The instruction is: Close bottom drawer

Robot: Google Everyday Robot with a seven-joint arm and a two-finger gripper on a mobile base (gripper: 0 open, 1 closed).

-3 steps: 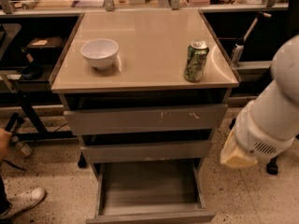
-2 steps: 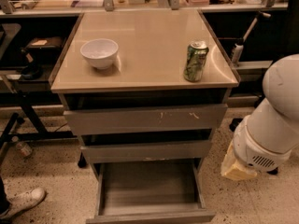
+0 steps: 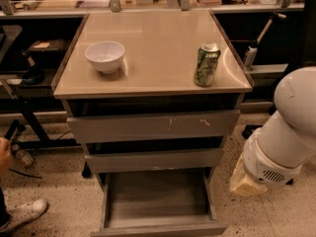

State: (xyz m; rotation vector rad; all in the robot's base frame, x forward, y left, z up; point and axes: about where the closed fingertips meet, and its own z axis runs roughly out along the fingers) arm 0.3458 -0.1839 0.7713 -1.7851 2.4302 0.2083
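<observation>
Grey wood-grain bottom drawer [image 3: 157, 201], narrowest and plain-fronted: wide open beneath beige-topped bench [image 3: 153, 68], not yet pushed in. Tool [image 3: 245, 184] low at right, apart from drawer; grip state impossible to tell.

The bottom drawer [image 3: 158, 197] stands pulled well out from the cabinet, lowest of the three and the narrowest. It is a grey wood-grain box with low side walls, sitting level and square to the cabinet, its floor open to view from above. Its plain flat front panel, with no handle, lies nearest me at the lower edge of sight. The gripper [image 3: 244, 184] hangs low to the drawer's right, near its side wall but apart from it.
</observation>
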